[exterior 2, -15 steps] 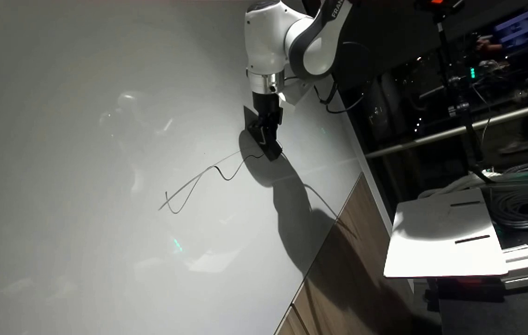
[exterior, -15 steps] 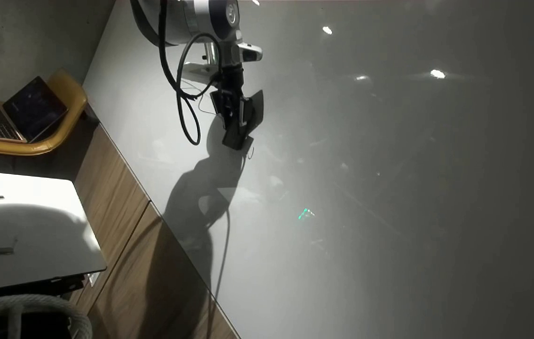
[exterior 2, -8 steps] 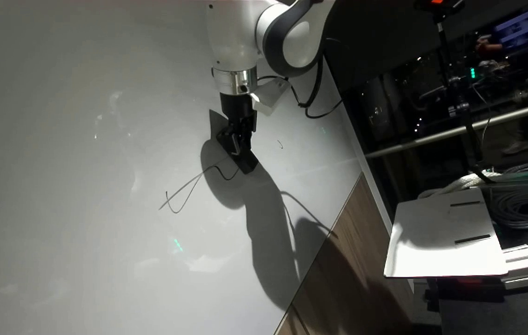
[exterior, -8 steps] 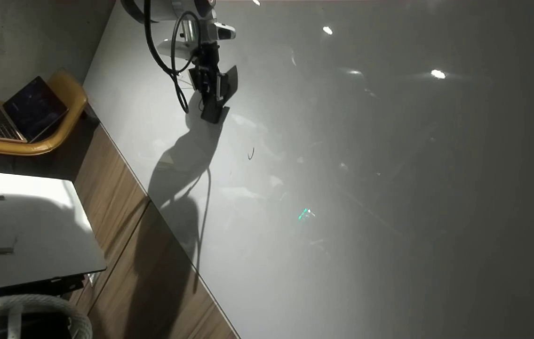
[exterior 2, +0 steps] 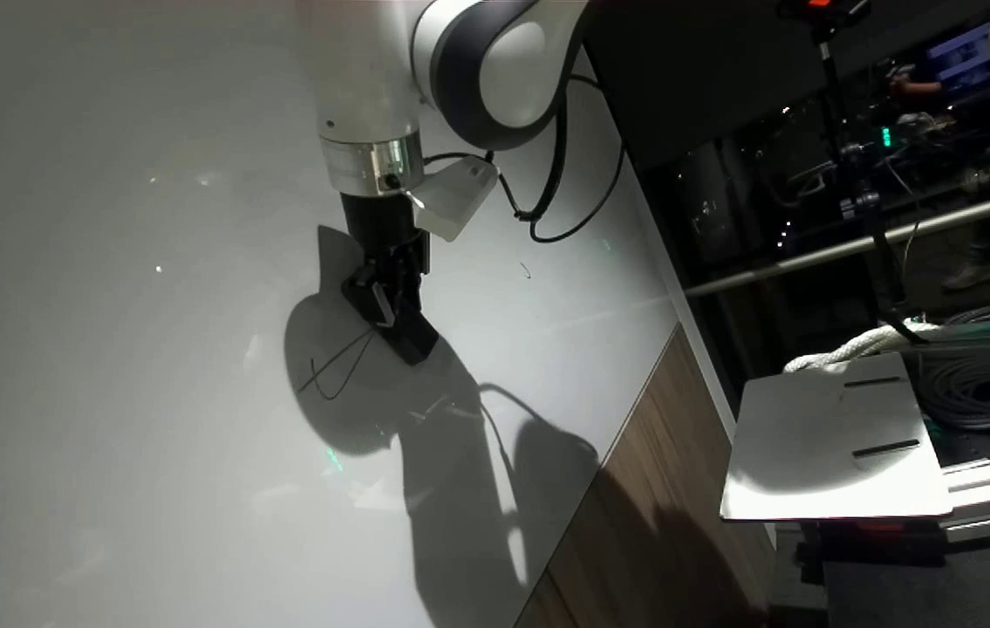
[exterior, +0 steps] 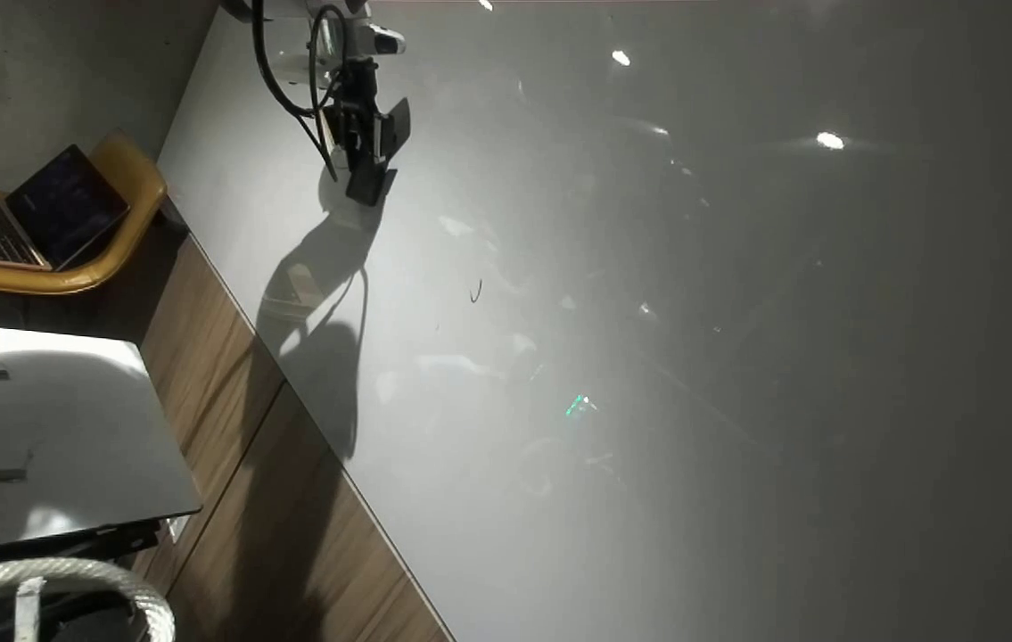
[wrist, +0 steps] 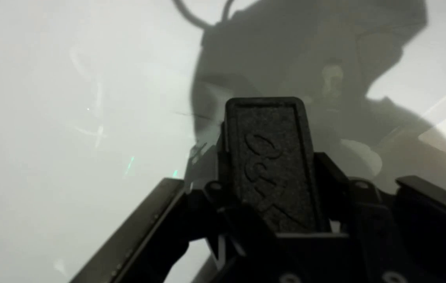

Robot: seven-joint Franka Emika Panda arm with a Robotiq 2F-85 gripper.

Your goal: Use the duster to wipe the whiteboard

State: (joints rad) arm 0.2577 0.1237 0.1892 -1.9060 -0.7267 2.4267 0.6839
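Probably mid-wipe, the Robotiq gripper (exterior 2: 395, 310) clamps the duster (wrist: 272, 165); next, sweep the dark squiggle (exterior 2: 336, 361) off the whiteboard (exterior: 737, 357)

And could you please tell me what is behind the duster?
Behind the duster is the whiteboard, partly shadowed. In an exterior view, dark lines run up to the duster's edge. The patch directly behind the duster is covered, so any lines there cannot be seen.
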